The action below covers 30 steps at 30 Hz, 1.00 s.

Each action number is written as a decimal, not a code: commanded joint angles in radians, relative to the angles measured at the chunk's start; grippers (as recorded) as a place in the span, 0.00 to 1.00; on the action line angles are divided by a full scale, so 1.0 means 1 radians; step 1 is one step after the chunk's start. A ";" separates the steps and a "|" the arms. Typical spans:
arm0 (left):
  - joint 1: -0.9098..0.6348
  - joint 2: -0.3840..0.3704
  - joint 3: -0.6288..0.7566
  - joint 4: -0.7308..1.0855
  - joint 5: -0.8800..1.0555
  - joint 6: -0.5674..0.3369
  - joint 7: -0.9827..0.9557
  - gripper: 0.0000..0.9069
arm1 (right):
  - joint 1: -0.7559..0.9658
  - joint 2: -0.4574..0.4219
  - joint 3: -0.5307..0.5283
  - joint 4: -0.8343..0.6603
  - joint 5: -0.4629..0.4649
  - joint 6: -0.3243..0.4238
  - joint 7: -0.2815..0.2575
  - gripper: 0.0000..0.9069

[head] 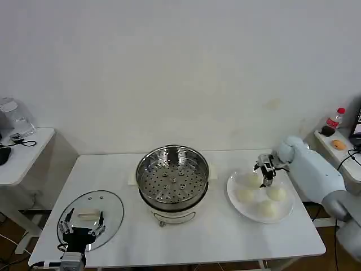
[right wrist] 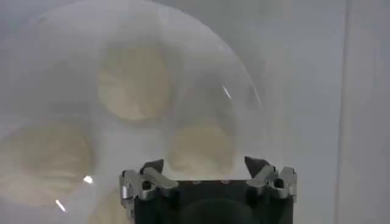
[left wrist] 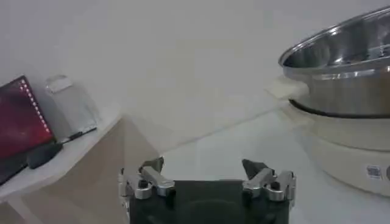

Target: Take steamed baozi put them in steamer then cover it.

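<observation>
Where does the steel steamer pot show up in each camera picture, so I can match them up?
Head view: the steamer stands mid-table, between the cover on the robot's left and the plate of baozi on its right.
Left wrist view: its steel wall and white base fill the frame's right edge, beyond the open left claw.
Right wrist view: not in it.
Shared landmark: the white tabletop.

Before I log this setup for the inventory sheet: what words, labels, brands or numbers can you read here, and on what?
No text can be read.
The steamer: its white base carries a small square label and a round mark, too small to read.
The red-capped bottle on the side shelf: label too small to read.
The screen on the side table: red glow, nothing legible.
The cover and the plate: no markings seen.
</observation>
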 commanded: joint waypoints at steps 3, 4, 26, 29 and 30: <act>0.000 -0.001 0.001 0.000 0.001 -0.001 0.000 1.00 | 0.009 0.024 0.000 -0.031 -0.018 0.004 0.002 0.79; 0.000 -0.001 0.001 -0.001 0.001 -0.001 0.000 1.00 | 0.009 0.026 0.000 -0.031 -0.017 0.004 0.002 0.78; 0.002 0.003 0.002 0.001 0.000 0.001 0.000 1.00 | 0.196 -0.132 -0.185 0.291 0.221 -0.055 -0.043 0.72; 0.000 0.003 0.004 0.000 -0.001 0.000 0.000 1.00 | 0.278 -0.150 -0.248 0.347 0.296 -0.075 -0.053 0.72; 0.000 0.003 0.005 0.000 -0.001 0.000 0.000 1.00 | 0.295 -0.153 -0.261 0.360 0.300 -0.079 -0.053 0.72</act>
